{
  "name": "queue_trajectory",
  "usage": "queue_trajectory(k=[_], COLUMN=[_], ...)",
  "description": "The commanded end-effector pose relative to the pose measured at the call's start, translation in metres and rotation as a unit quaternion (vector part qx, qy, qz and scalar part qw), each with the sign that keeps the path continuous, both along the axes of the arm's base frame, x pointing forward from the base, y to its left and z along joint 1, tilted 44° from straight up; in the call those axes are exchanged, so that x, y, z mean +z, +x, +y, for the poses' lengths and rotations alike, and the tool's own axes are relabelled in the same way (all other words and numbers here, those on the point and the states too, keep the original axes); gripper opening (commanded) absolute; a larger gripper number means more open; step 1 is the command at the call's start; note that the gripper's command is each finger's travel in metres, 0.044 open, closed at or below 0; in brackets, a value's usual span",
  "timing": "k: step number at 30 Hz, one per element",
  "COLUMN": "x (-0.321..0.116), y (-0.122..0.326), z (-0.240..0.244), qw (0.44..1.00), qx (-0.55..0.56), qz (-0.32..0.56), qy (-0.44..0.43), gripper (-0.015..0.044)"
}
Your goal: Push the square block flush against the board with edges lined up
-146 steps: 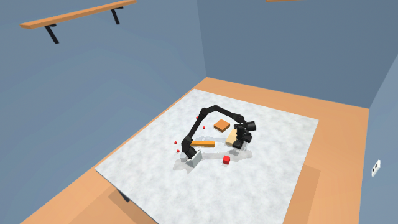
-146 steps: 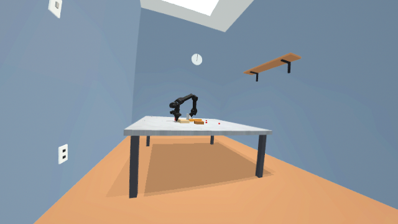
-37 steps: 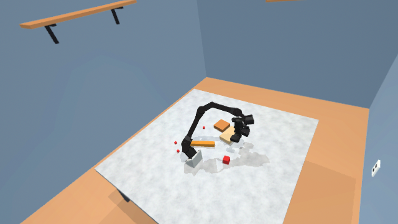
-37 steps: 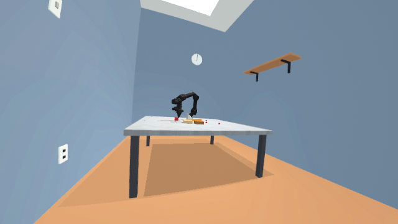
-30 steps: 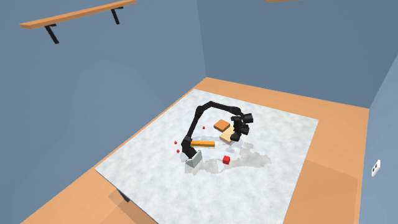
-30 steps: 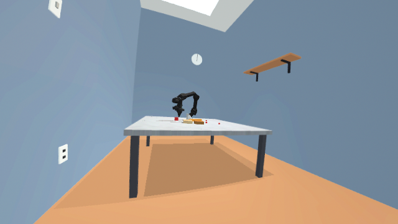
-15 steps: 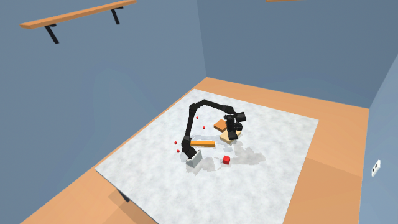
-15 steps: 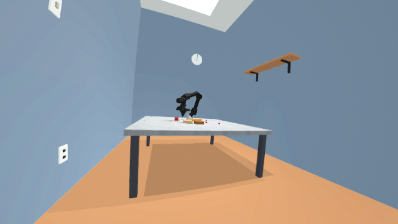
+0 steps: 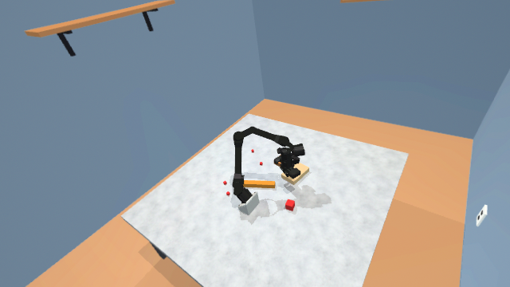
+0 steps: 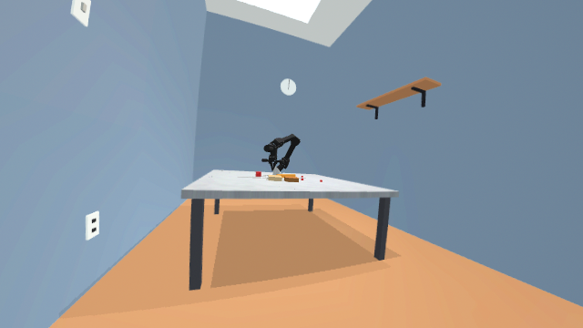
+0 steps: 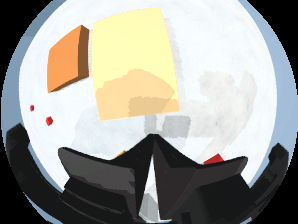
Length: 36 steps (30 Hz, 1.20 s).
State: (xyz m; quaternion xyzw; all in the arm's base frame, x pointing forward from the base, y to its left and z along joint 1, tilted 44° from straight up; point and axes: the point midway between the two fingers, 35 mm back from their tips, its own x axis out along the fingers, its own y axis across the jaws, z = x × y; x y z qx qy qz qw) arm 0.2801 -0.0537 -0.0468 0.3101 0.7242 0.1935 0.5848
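The cream board point(image 9: 304, 170) point(image 10: 274, 179) point(image 11: 132, 50) lies flat on the table. The orange-brown square block point(image 10: 291, 179) point(image 11: 65, 62) lies flat along the board's left side in the wrist view, with a thin gap between them. The block's ends are not even with the board's: its near end stops well short of the board's near end. In the top view the arm hides most of the block. My gripper point(image 9: 294, 174) point(image 11: 154, 136) is shut and empty, and shows just off the board's near end in the wrist view. Its height above the table is hard to tell.
An orange bar point(image 9: 259, 184) point(image 10: 288, 175) lies beside the arm's base. A red cube point(image 9: 290, 205) point(image 10: 258, 174) point(image 11: 215, 159) stands on the near side of the board in the top view. Several tiny red cubes lie on the block's side of the table.
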Motion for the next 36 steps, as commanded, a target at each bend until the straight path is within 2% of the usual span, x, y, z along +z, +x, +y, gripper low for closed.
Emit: queue_trajectory(k=[1,10,15,36], x=[0.007,0.009,-0.028,-0.03], y=[-0.008,-0.014,-0.021,-0.005], z=[0.008,0.016,0.052,0.052], qw=[0.998,0.994,0.994,0.994], qx=[0.046,0.078,0.078,0.078], qz=[-0.044,-0.073,-0.073,-0.073], qy=[0.008,0.014,0.015,0.015], gripper=[0.0,0.0,0.0,0.0])
